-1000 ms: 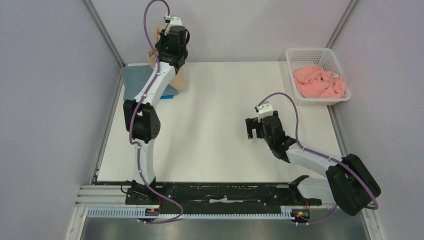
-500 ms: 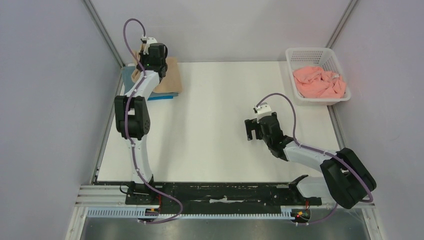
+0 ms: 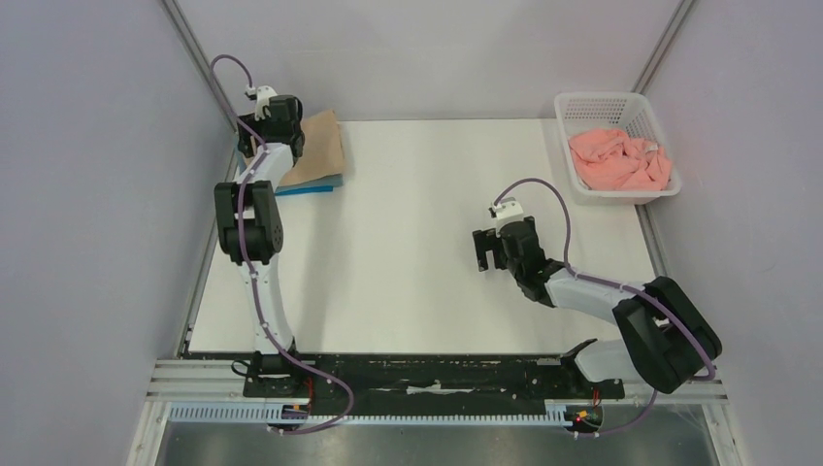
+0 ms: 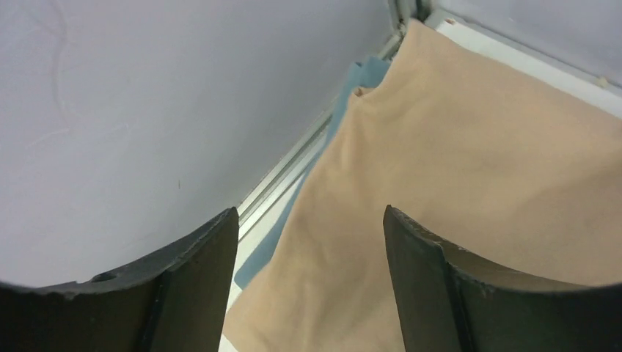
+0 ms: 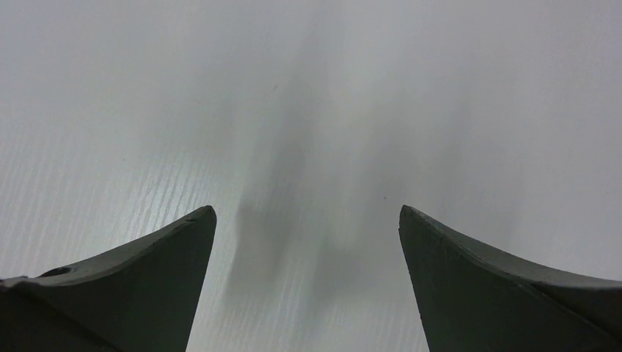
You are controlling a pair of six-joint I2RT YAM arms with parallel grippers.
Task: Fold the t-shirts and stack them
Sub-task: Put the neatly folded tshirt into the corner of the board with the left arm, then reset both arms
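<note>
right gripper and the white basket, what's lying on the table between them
Nothing: in the top view only bare white table lies between the open right gripper and the basket holding the salmon-pink t-shirt.

No text, label, brand name, number or sign can be read in any of the views.
</note>
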